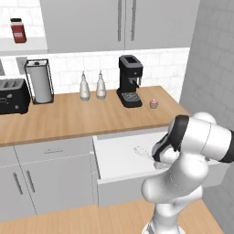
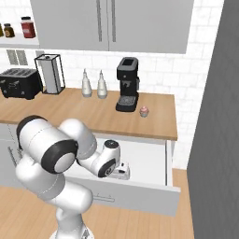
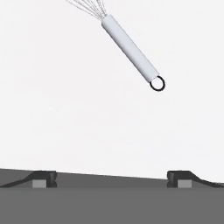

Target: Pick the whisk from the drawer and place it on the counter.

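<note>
2 dark fingertips stand wide apart at the bottom of the hand view, so the gripper is spread open and holds nothing. Ahead of them the whisk lies flat on the white floor of the drawer, clear of the tips, its slim handle running diagonally with a small dark ring at the near end and the wire loops fanning out at the upper edge. In the left base view the whisk shows as a faint pale shape on the drawer floor, just beside the arm's dark wrist. The drawer is pulled out below the counter, and the gripper hangs low over its inside. On the counter stand a coffee machine, 2 bottles, a toaster and a small cupcake.
</note>
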You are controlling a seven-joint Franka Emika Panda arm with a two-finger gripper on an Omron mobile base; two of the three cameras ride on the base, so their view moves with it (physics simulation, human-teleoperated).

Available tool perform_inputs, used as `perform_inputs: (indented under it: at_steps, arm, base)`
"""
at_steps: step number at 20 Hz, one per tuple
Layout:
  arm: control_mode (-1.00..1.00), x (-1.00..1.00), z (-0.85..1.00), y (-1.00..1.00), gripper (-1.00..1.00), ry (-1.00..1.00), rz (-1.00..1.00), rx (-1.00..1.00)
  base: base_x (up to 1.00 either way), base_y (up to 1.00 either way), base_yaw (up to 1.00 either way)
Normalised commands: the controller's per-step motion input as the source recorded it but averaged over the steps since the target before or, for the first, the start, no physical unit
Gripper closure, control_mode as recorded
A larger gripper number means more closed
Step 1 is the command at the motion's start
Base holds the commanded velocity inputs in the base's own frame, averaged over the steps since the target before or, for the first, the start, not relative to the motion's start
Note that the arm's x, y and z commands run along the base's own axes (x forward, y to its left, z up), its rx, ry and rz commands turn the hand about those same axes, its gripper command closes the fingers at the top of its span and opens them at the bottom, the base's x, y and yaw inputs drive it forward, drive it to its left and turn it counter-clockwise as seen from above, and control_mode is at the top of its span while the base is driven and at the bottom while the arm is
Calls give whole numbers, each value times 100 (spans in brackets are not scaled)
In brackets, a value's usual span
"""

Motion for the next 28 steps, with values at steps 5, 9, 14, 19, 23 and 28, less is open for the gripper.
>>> perform_inputs:
  at_steps: [5, 9, 14, 19, 23, 28]
  arm:
    - [-100, 31, 48, 0, -100, 0, 0, 1]
    - [-100, 84, 34, 0, -100, 1, 5, 4]
    - [-100, 94, 0, -9, -100, 3, 10, 2]
    - [-100, 45, -23, -17, -100, 1, 16, 0]
    - [-100, 13, -52, -1, -100, 0, 6, 0]
    - [-100, 0, -43, 0, -100, 0, 1, 0]
  base:
    - [0, 0, 0]
    - [0, 0, 0]
    - [0, 0, 0]
    - [0, 0, 0]
    - [0, 0, 0]
    - [0, 0, 0]
